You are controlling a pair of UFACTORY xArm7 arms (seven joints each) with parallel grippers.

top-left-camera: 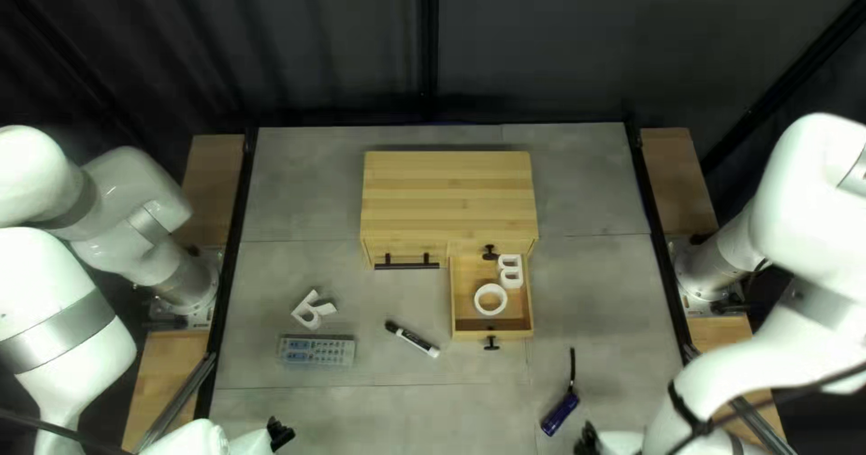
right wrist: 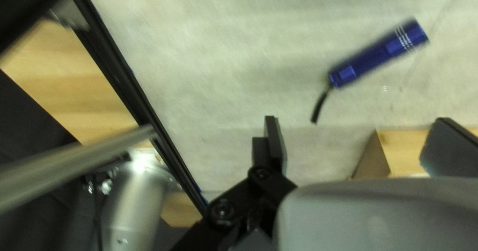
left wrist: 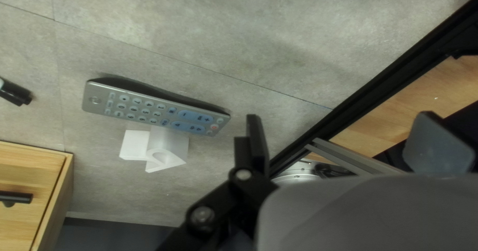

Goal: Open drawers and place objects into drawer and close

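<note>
1. On the worktop [top-left-camera: 577, 193], a white letter [left wrist: 168, 144], remote [top-left-camera: 317, 352], marker [top-left-camera: 413, 339] and blue flashlight [right wrist: 376, 57] lie loose; you have a white ring [top-left-camera: 477, 300] and second letter [top-left-camera: 511, 272] in the open drawer [top-left-camera: 514, 333].
2. Left tool [left wrist: 348, 131]: wide open, holds nothing. Right tool [right wrist: 361, 136]: same.
3. Flashlight is round, likely to roll if you pinch off-centre or nudge it with one finger.
4. Its cord may snag on your finger or hang over the drawer wall and block closing.
5. Drop it on the ring or letter and it may sit proud, catching the cabinet [top-left-camera: 449, 193] as you push.
6. Remote is flat; come in too high and you probably skim it, too low and you scrape the worktop.
7. Left drawer [top-left-camera: 379, 254] is shut; a poor grip on its bar handle [top-left-camera: 407, 266] could slip or drag the cabinet.
8. Both arms at the cabinet together risk a clash.
</note>
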